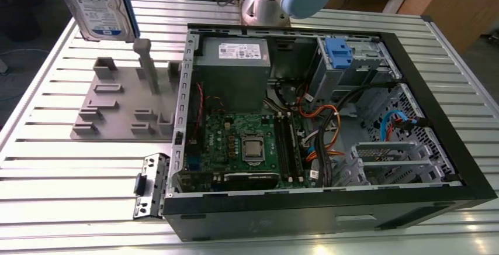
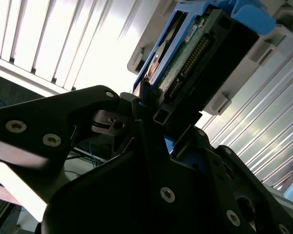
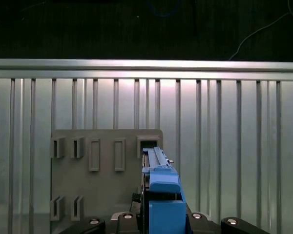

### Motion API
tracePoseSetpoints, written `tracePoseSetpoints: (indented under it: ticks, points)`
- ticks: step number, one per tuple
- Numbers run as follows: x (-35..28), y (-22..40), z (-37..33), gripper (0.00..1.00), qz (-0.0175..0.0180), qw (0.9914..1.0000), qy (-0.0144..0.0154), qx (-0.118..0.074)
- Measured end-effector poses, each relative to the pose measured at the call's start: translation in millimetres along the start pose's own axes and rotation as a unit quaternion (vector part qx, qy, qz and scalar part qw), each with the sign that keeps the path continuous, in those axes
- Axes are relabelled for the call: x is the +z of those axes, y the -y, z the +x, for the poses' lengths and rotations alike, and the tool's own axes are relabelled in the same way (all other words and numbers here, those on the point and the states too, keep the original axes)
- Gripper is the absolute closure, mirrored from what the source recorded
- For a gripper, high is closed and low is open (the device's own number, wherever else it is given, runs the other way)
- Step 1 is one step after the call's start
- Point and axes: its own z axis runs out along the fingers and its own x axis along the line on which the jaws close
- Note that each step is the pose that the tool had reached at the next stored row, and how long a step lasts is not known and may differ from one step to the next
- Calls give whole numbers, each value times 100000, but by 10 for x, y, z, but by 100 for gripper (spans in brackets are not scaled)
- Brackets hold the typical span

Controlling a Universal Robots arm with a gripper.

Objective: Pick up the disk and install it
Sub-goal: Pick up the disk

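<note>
— On the exterior view's left?
— Flat silver disk (image 1: 101,6) with white-and-blue label and bright blue plastic frame, held upright in the air over a grey slotted plastic holder plate (image 1: 117,112). Label print too small to read.
— Held how?
— Clenched by the black gripper (image 2: 158,117) at the blue frame, in both wrist views.
— Further right?
— Open black computer case (image 1: 446,112); inside, grey metal box (image 1: 234,71) with white sticker, then small blue plastic clip (image 1: 337,50).
</note>
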Motion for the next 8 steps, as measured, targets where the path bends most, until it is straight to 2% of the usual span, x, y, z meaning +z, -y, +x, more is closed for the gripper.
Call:
tracePoseSetpoints:
  ticks: [8]
  points:
    - [-76, 0, -2, 64, 10, 100000, 4, 1]
